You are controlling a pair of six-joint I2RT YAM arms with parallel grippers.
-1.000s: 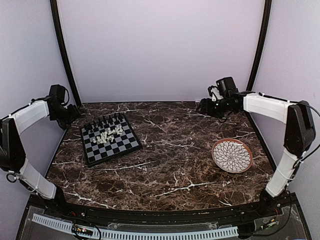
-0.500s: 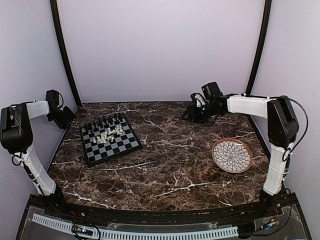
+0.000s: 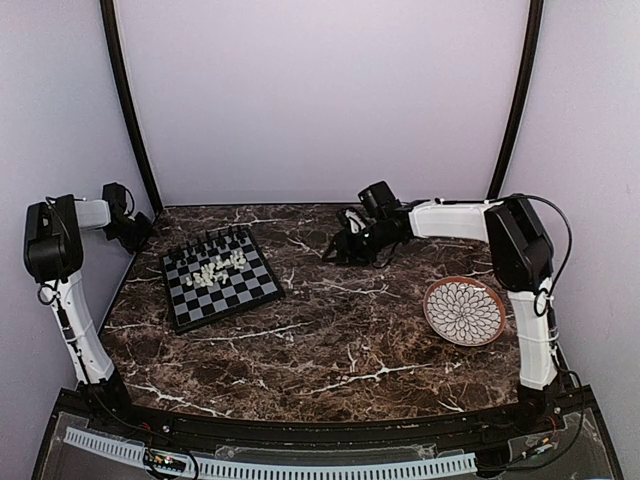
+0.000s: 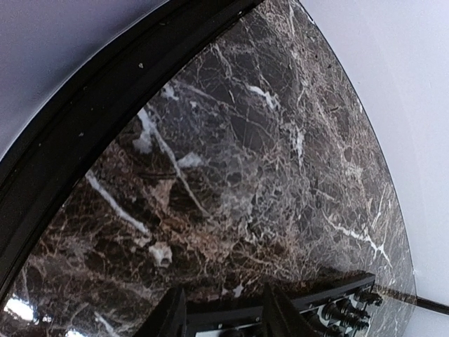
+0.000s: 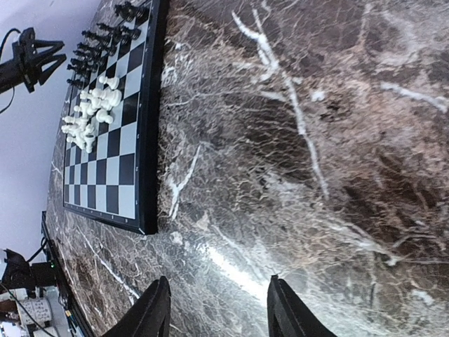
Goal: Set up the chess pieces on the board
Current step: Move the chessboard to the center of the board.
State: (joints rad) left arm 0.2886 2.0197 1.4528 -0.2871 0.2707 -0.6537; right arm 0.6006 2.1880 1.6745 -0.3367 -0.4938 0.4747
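Your top camera overlooks the whole table (image 3: pixel 350 340) from above and behind the arm bases. Your right wrist camera skims low toward the board (image 5: pixel 105 168), which the top view shares. Your left wrist camera closely faces the table's edge.

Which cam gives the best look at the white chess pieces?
Right wrist: the white pieces show individually, clustered on the board. Top external shows only a small pale clump. Left wrist shows none, just the marble table, the board's edge and some black pieces.

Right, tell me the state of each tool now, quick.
Left tool: open, holding nothing.
Right tool: open, holding nothing, above bare table.
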